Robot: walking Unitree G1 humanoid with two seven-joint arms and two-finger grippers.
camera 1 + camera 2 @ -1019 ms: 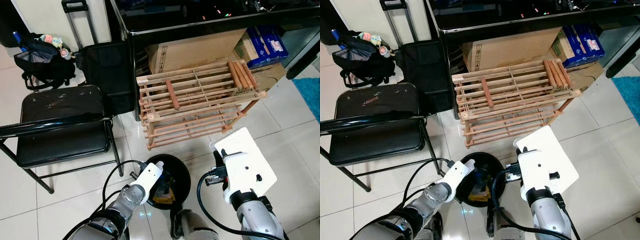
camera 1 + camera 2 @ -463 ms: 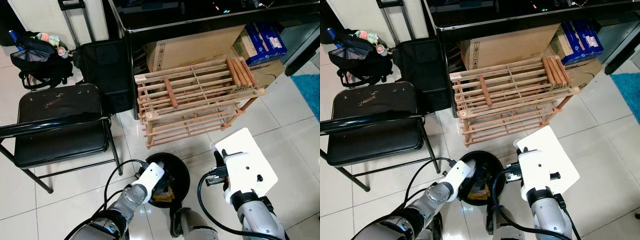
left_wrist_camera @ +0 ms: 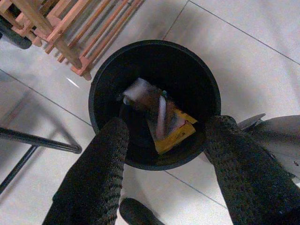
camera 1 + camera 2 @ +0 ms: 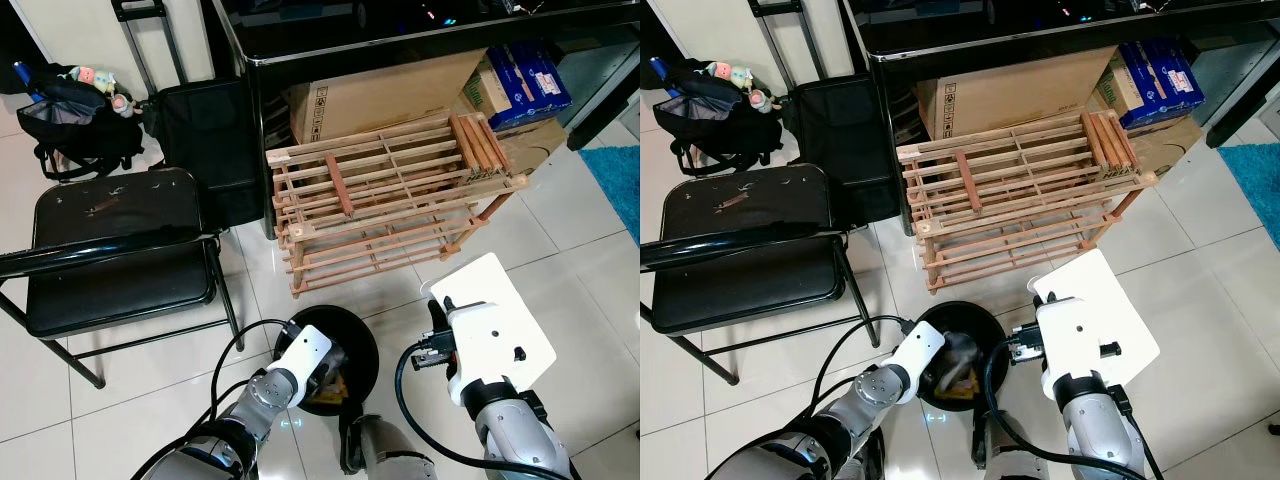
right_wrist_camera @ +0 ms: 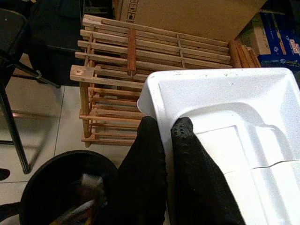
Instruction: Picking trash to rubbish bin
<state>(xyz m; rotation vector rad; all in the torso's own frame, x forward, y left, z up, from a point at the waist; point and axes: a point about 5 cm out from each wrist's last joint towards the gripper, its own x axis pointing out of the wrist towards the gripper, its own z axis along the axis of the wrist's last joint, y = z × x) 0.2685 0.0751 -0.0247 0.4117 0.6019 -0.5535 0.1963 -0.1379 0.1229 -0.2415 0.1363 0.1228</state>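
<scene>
A round black bin (image 3: pixel 154 103) of smooth plastic sits on pale glossy floor tiles (image 4: pixel 560 250), holding a yellow wrapper (image 3: pixel 176 133) and a blurred scrap (image 3: pixel 145 96). The left gripper (image 3: pixel 164 140) hangs directly above it, knobbly fingers spread wide and empty. The right gripper (image 5: pixel 164 140) pinches a white foam tray (image 5: pixel 225 122) just beside the bin. Beyond stands a slatted wooden rack (image 4: pixel 390 200), with a black folding chair (image 4: pixel 115 250) nearby.

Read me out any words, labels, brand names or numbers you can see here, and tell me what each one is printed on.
No text here can be read with certainty.
Cardboard box under the black table: small dark handling symbols printed near its left end, too small to read.
Blue carton at the right: white and red print, too blurred to read.
Yellow wrapper in the black rubbish bin: no legible print.
White foam tray held by the right gripper: blank.
</scene>
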